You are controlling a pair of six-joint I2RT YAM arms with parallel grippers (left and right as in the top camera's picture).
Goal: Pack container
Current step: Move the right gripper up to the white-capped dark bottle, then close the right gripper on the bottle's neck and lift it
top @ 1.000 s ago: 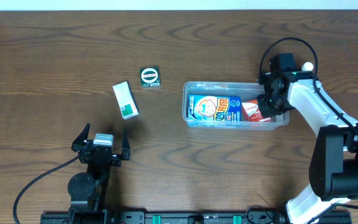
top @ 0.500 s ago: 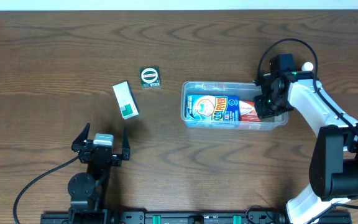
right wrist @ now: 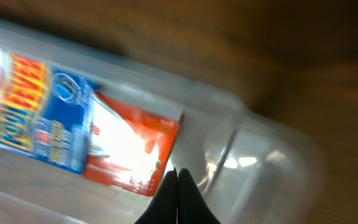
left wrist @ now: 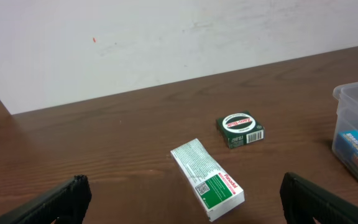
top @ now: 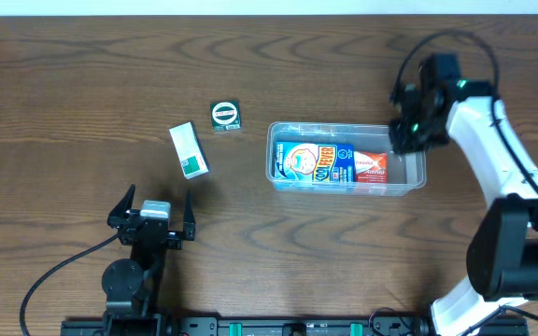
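The clear plastic container (top: pixel 412 174) lies right of centre. It holds a blue box (top: pixel 318 161) and a red box (top: pixel 372 166); both show blurred in the right wrist view, the blue box (right wrist: pixel 42 112) and the red box (right wrist: pixel 132 146). My right gripper (top: pixel 404 135) is shut and empty, above the container's right end (right wrist: pixel 260 155), just right of the red box. A white and green box (top: pixel 188 149) and a small dark green box (top: pixel 225 115) lie on the table to the left. My left gripper (top: pixel 152 217) is open and empty, near the front edge, with the white and green box (left wrist: pixel 207 178) ahead of it.
The table is dark wood (top: pixel 82 84). A pale wall (left wrist: pixel 135 37) stands behind its far edge. The small dark green box (left wrist: pixel 240 129) lies beyond the white and green one in the left wrist view, and the container's corner (left wrist: pixel 356 109) shows at the right.
My right gripper has lifted and moved up out of the container's right end. The container slid a little to the left. The left arm has not moved.
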